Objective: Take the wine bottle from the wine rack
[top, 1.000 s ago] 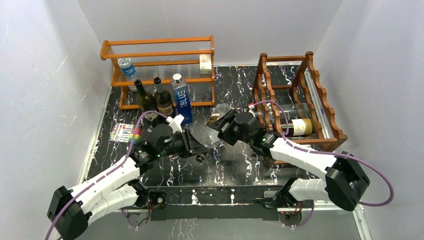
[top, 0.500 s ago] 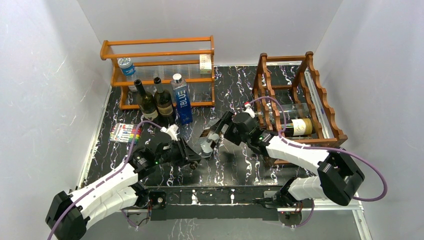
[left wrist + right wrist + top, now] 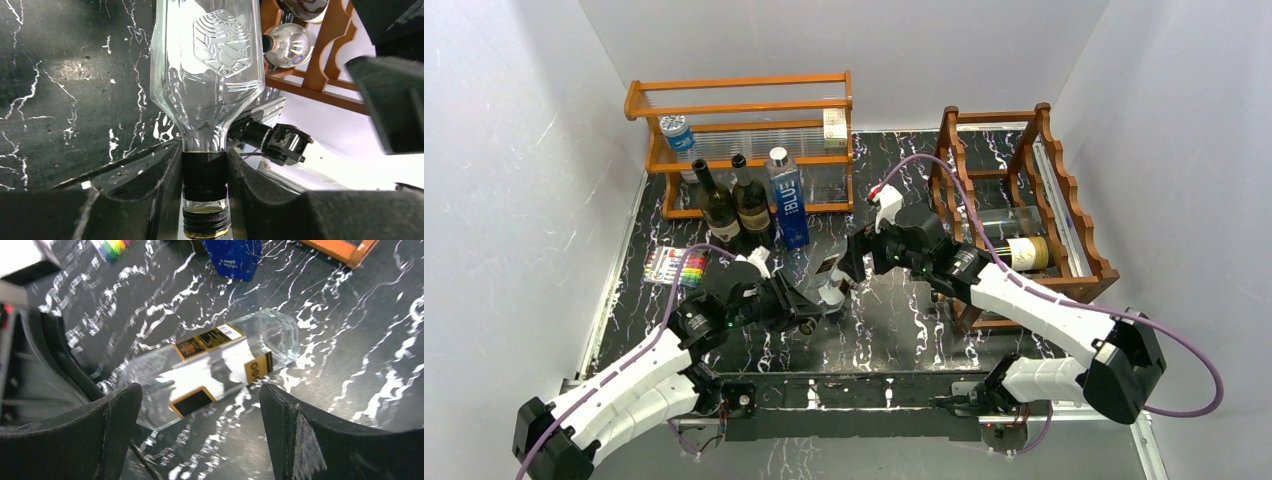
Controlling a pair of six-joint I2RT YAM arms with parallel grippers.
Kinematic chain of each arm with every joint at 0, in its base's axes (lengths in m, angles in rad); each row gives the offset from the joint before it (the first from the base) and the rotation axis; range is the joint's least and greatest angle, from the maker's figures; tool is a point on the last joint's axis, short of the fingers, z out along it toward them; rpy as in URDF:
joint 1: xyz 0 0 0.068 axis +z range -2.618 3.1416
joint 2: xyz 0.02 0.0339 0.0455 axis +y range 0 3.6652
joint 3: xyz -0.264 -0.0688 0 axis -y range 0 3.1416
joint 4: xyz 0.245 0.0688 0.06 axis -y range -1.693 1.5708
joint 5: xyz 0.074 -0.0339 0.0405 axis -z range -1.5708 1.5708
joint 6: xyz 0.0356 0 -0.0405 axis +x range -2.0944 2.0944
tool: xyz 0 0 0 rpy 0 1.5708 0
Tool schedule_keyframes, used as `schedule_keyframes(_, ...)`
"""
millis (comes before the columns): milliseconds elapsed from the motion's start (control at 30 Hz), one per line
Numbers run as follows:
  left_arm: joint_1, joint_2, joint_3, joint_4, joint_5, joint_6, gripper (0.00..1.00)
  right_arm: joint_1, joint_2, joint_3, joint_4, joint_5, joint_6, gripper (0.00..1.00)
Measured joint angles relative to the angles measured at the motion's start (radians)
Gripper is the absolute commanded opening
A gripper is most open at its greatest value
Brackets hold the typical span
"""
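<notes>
The wine bottle point(image 3: 829, 286), clear glass with a black and gold label, lies low over the dark marbled tabletop, clear of the wine rack point(image 3: 1079, 225). My left gripper point(image 3: 808, 312) is shut on its black-banded neck point(image 3: 205, 172), a finger pressed against each side. The embossed shoulder of the bottle point(image 3: 210, 60) fills the left wrist view. My right gripper point(image 3: 849, 266) hovers just above the bottle's body point(image 3: 215, 360) and stands open, its fingers point(image 3: 115, 420) wide apart with nothing between them. The reddish-brown rack point(image 3: 330, 55) stands at the right.
Another bottle with a cream label point(image 3: 1016, 252) lies in the rack. At the back left stands an orange shelf point(image 3: 744, 110), with two dark bottles point(image 3: 719, 205) and a blue bottle point(image 3: 787, 200) in front. A marker pack point(image 3: 674, 267) lies at the left.
My right gripper has opened, let go of the bottle and drawn back above it. The left gripper, still on the neck, has shifted slightly left with the bottle.
</notes>
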Motion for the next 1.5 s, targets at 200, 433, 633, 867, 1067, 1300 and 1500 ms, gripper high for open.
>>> schedule_keyframes(200,0.0,0.01,0.066,-0.063,0.0,-0.06,0.0,0.0,-0.052,0.0,-0.038,-0.085,-0.35,0.98)
schedule_keyframes(433,0.0,0.062,0.138,-0.116,0.006,-0.047,0.0,0.001,-0.089,-0.035,-0.013,-0.277,-0.721,0.98)
schedule_keyframes(633,0.0,0.075,0.145,-0.12,0.011,-0.031,0.0,0.002,-0.03,-0.037,-0.047,-0.431,-0.993,0.98)
schedule_keyframes(867,0.0,0.056,0.145,-0.139,0.01,-0.028,0.0,0.004,0.019,-0.091,-0.016,-0.526,-1.121,0.98)
schedule_keyframes(1067,0.001,0.053,0.145,-0.147,0.011,-0.027,0.0,0.008,0.056,-0.123,0.069,-0.521,-1.154,0.98)
schedule_keyframes(1300,0.001,0.056,0.158,-0.166,0.01,-0.023,0.0,0.009,0.131,-0.123,0.136,-0.536,-1.145,0.98)
schedule_keyframes(1500,0.003,0.056,0.166,-0.193,-0.003,-0.014,0.0,0.014,0.167,-0.123,0.195,-0.553,-1.143,0.98)
